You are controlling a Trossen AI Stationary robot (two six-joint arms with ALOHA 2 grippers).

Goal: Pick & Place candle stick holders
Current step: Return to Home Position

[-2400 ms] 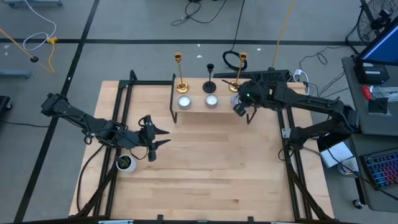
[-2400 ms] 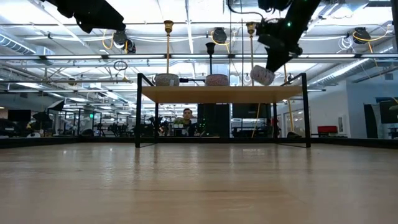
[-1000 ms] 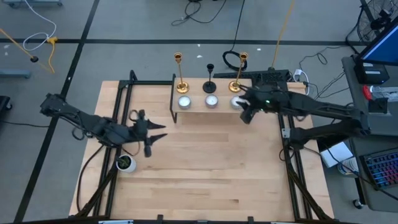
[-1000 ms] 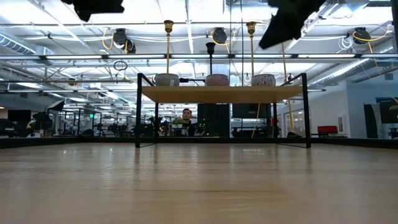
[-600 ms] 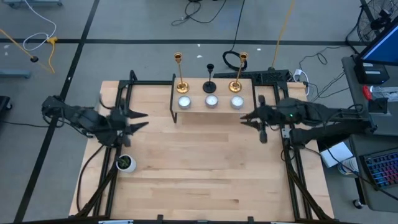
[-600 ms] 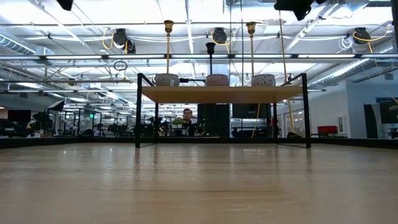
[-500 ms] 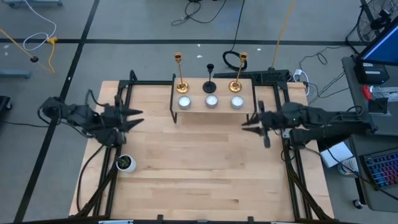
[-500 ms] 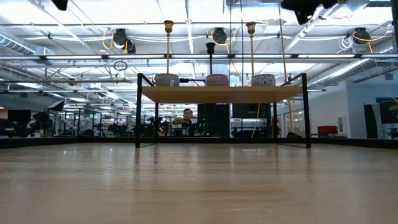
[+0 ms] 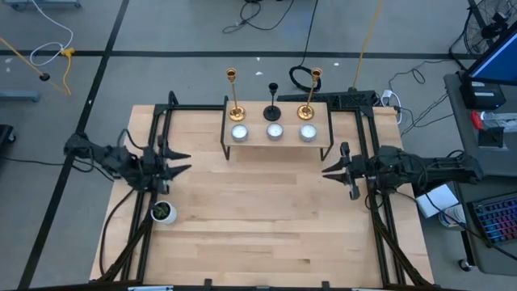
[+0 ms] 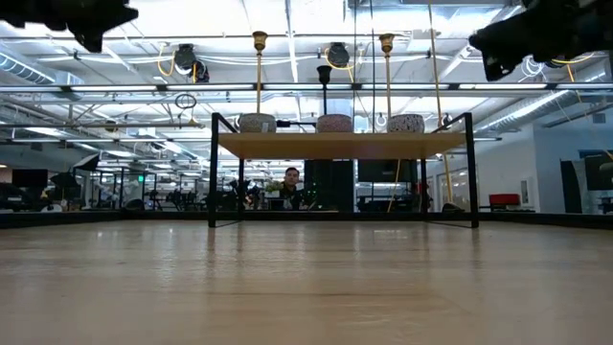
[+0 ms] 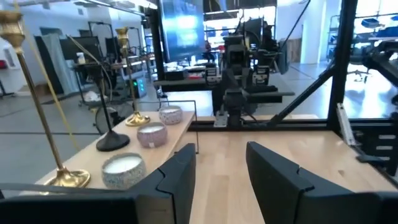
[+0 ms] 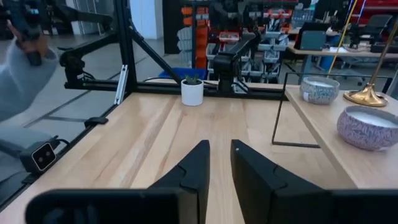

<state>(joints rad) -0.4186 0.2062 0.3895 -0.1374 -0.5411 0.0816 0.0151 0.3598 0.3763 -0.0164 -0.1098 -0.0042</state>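
Two gold candle stick holders [image 9: 235, 109] [image 9: 306, 109] and a shorter black one [image 9: 273, 109] stand upright on their round bases along the far side of a small wooden shelf [image 9: 257, 139]. They also show in the low view [image 10: 259, 77] [image 10: 387, 77] [image 10: 324, 91]. My left gripper [image 9: 191, 162] is open and empty near the table's left edge; in its wrist view [image 11: 221, 149] it faces the shelf. My right gripper [image 9: 325, 171] is empty near the right edge, with only a narrow gap between its fingers [image 12: 220, 144].
Three white round candles [image 9: 239, 132] [image 9: 275, 131] [image 9: 308, 132] sit on the shelf in front of the holders. A little white pot with a green plant [image 9: 164, 212] stands at the near left. Black frame rails [image 9: 373, 202] run along the table's sides. A person [image 10: 290, 177] sits beyond the far edge.
My right gripper has drawn back from the shelf's right end toward the table's right edge and a little nearer. My left gripper has drawn back toward the left edge. The holders and the other two candles have stayed where they were, but the right-hand candle, tilted in my right gripper before, now sits flat on the shelf.
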